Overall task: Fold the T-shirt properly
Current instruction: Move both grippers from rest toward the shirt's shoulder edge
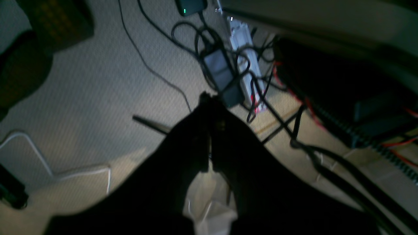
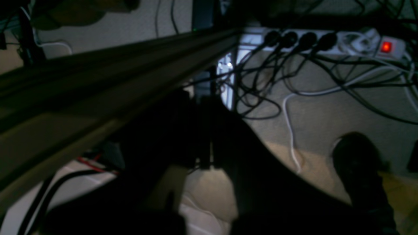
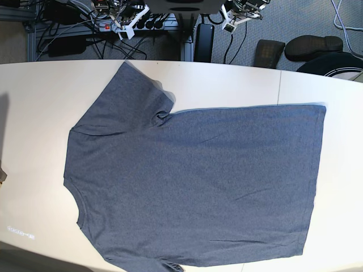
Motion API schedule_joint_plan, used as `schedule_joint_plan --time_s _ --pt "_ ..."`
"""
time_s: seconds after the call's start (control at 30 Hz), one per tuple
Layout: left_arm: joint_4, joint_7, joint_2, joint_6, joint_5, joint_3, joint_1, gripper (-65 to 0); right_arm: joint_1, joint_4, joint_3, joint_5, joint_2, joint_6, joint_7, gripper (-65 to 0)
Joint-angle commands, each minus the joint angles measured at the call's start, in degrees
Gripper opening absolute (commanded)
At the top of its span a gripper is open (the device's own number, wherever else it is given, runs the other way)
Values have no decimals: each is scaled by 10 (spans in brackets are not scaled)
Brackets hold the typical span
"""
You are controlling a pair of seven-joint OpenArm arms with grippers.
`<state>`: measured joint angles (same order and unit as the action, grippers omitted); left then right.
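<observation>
Slate-blue and heathered, the T-shirt [image 3: 193,181] lies spread flat on the white table [image 3: 34,90], plain side up; no printing shows. Its long axis runs across the base view: neck [image 3: 76,201] and shoulders toward that view's left, hem [image 3: 315,181] toward its right. One sleeve [image 3: 122,99] fans out toward the far edge of the table, while the other runs off the near edge of the picture.

Neither arm appears over the table in the base view. Both wrist cameras look down past the table at carpet, loose cables [image 1: 202,42] and a power strip [image 2: 313,40], so the shirt seems to lie up and away from both grippers, out of their own views. From these pictures the right arm looks nearer to it.

The left gripper [image 1: 209,130] shows as a dark silhouette with its jaws pressed together, holding nothing. The right gripper [image 2: 207,143] looks the same: jaws closed, empty, hanging beside the table's edge beam [image 2: 98,78].

Folding looks not yet begun. The first reach will likely have to rise and come in over the table.
</observation>
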<state>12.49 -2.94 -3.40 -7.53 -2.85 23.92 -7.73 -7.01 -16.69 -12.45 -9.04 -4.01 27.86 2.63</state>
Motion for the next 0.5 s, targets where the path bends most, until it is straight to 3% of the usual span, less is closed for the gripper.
schedule_joint_plan --time_s 0.0,0.2,0.33,0.47 --pt "6 -11 -4 5 -1 0 -9 -650 -7 -7 1 1 -7 -32 6 -650" --pt "66 -76 -26 -70 -1 -1 -64 -650 -57 -67 2 19 -28 -32 6 -650" --pt "129 -119 -48 -73 -3 -1 -106 -650 -100 -120 2 72 -48 -29 6 -650" --pt "197 -121 -62 -73 -3 -15 -143 -650 -145 -182 2 98 -73 -7 6 -650"
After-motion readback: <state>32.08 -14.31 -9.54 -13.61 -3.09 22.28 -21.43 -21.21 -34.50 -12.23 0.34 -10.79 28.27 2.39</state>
